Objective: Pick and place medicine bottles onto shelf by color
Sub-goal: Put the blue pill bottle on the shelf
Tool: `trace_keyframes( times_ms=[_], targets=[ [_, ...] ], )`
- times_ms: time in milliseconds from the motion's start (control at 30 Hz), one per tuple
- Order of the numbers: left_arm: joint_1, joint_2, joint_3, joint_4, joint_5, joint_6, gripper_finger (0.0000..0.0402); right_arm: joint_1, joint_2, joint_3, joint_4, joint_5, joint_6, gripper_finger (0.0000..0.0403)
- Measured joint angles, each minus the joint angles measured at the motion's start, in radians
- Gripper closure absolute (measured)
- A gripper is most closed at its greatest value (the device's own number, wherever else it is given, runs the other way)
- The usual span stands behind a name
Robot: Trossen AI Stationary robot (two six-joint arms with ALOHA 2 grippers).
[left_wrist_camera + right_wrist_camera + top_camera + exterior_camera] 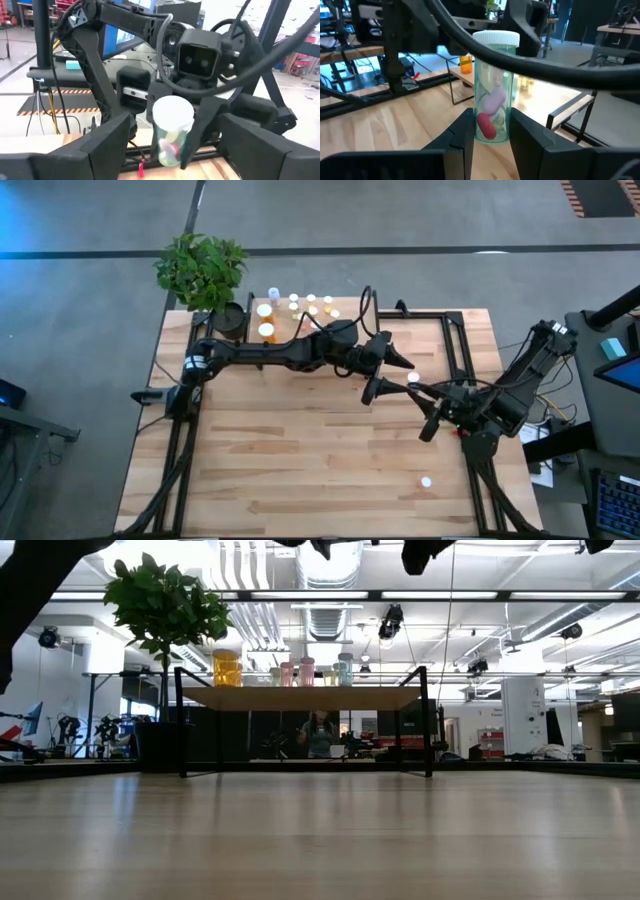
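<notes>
A clear teal medicine bottle (492,100) with a white cap hangs above the table's middle right, and my right gripper (492,142) is shut on it. My left gripper (175,162) reaches across from the table's left. It is open, with one finger on either side of the bottle (171,132) and a gap to each. The high view shows the bottle's cap (413,379) between the two arms. The shelf (300,698) stands at the table's far edge on black legs and bears several bottles (227,668). My right gripper pinches the lower body of the teal bottle (485,131) between its two fingers. The fingers lie about level and come from the table's right side. The bottle stands upright, cap up, lifted clear of the table.
A potted plant (202,268) stands at the far left corner beside the shelf (300,310). One small bottle with a white cap (426,481) stands on the table near the right front. A person (318,735) is in the room beyond the table.
</notes>
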Motion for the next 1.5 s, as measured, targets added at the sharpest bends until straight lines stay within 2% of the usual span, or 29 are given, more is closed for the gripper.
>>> trace_keyframes(
  times_ms=[133, 333, 433, 667, 1100, 1200, 1500],
  targets=[
    [0.001, -0.005, 0.000, 0.004, 0.001, 0.000, 0.0119, -0.005, 0.013, 0.000, 0.011, 0.001, -0.014, 0.0312],
    [0.002, -0.006, 0.000, 0.003, 0.001, 0.000, 0.0167, -0.007, 0.012, 0.000, 0.024, 0.003, -0.028, 0.0312],
    [0.002, -0.008, 0.000, 0.002, 0.000, -0.001, 0.0183, -0.017, 0.014, 0.000, 0.086, 0.003, -0.104, 0.0312],
    [0.001, -0.005, 0.000, -0.002, -0.002, -0.001, 0.0187, -0.056, 0.019, 0.000, 0.223, -0.002, -0.304, 0.0312],
    [0.002, -0.012, 0.000, 0.018, -0.002, -0.004, 0.0192, -0.063, 0.017, 0.000, 0.222, -0.032, -0.315, 0.0312],
    [0.002, -0.012, -0.001, 0.019, -0.001, -0.004, 0.0211, -0.063, 0.017, 0.000, 0.222, -0.032, -0.315, 0.0312],
    [0.001, -0.012, -0.002, 0.019, 0.014, -0.004, 0.0300, -0.063, 0.017, 0.000, 0.222, -0.032, -0.315, 0.0312]
  ],
)
